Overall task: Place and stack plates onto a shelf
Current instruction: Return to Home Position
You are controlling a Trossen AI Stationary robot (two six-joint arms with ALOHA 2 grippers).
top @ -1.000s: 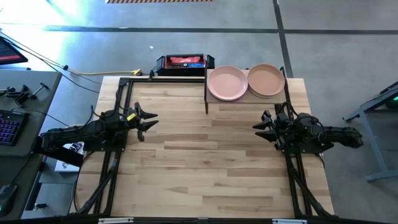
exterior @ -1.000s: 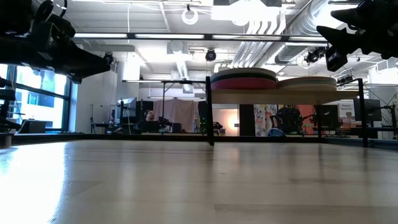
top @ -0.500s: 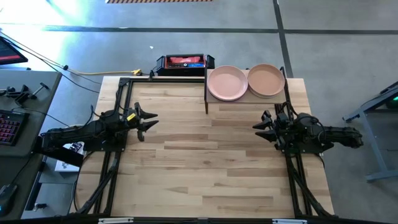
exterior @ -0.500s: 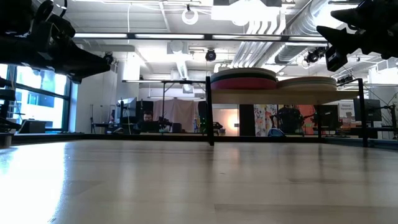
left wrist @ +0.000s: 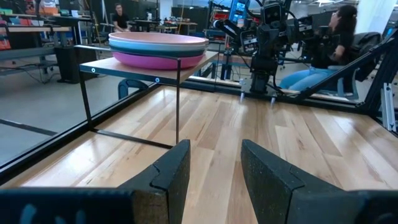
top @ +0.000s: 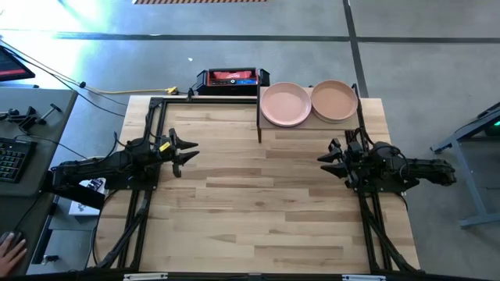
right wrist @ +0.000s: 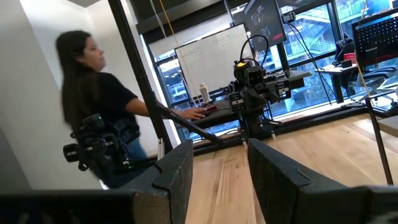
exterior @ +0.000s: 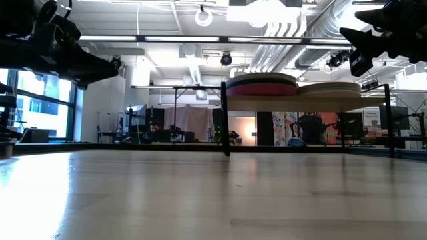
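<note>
Two stacks of plates stand side by side on the shelf [top: 269, 123] at the table's far edge: one topped by a pink plate [top: 285, 104], the other by a peach plate [top: 335, 101]. In the left wrist view the nearer stack [left wrist: 158, 50] shows pink over teal over magenta. In the low view both stacks [exterior: 261, 85] rest flat on the board. My left gripper [top: 186, 151] hovers open over the table's left part, far from the shelf. My right gripper [top: 329, 159] hovers open at the table's right, just near of the shelf. Neither holds anything.
A black and red box [top: 231, 78] sits behind the table's far edge, left of the shelf. The shelf's black frame legs [left wrist: 178, 99] stand on the tabletop. A person [right wrist: 99, 106] is beside the table's left side, at a desk with a keyboard [top: 11, 160].
</note>
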